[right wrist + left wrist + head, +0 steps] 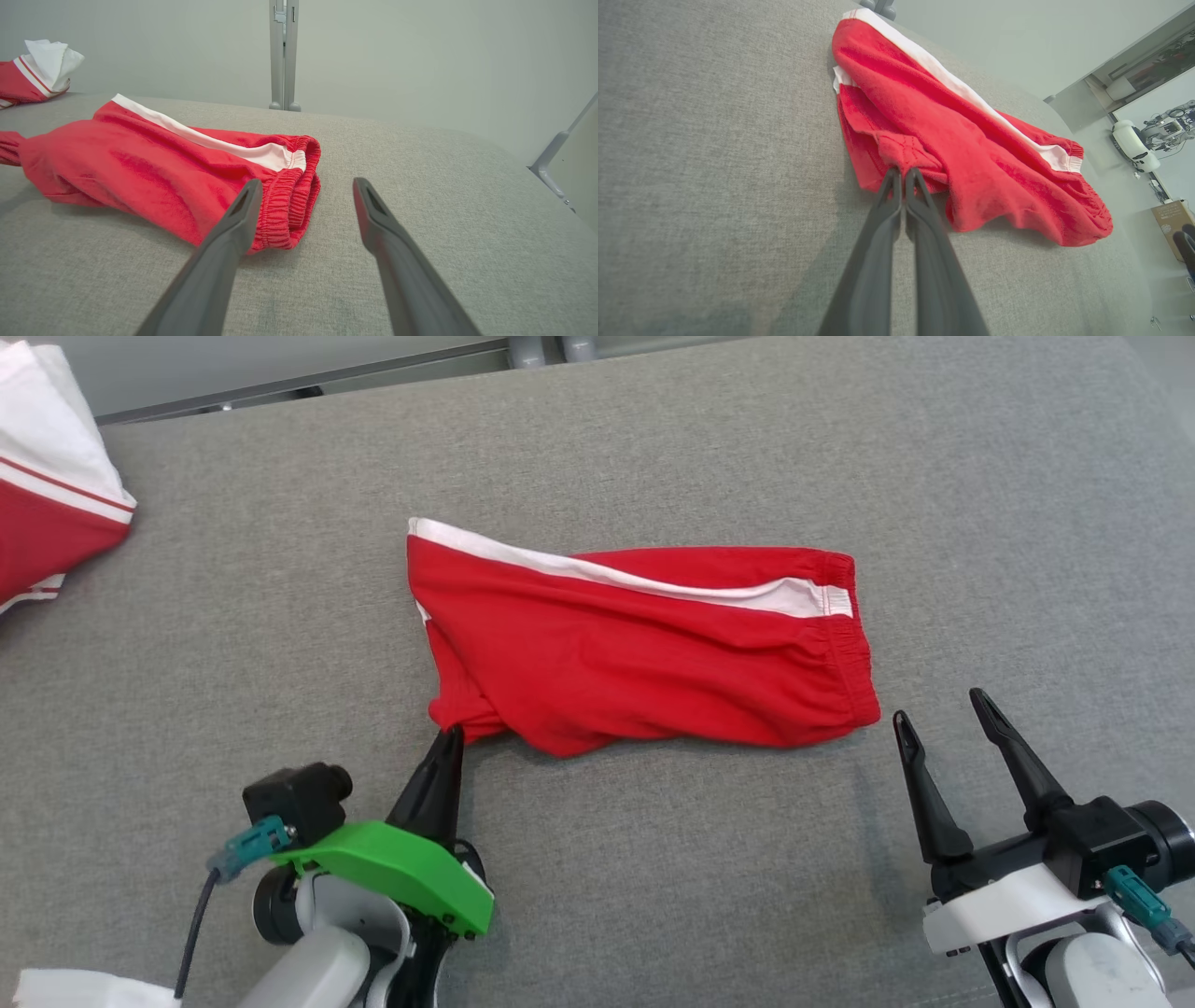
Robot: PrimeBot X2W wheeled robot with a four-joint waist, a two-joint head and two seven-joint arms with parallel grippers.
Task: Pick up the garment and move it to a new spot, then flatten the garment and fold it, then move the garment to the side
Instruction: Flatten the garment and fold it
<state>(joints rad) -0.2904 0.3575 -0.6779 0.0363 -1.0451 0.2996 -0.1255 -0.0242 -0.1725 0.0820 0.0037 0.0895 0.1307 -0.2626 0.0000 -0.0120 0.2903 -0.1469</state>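
One garment (644,644), a pair of red shorts with a white side stripe, lies folded lengthwise near the middle of the grey fabric-covered bench (653,859). Its elastic waistband points toward the robot's right; its leg end points toward the robot's left.

Left gripper (453,733): the fingers are pressed together and pinch a bunched red corner at the near left end of the garment. The fingers point away from the robot, low over the bench surface. The pale forearm and green wrist cover sit at the lower left of the head view.

Right gripper (939,707): the jaws are spread wide and hold nothing. The fingertips stand just beside the near corner of the waistband, apart from the cloth, angled forward and slightly leftward.

A second red-and-white folded garment (47,513) lies at the far left edge of the bench, well apart from the shorts.
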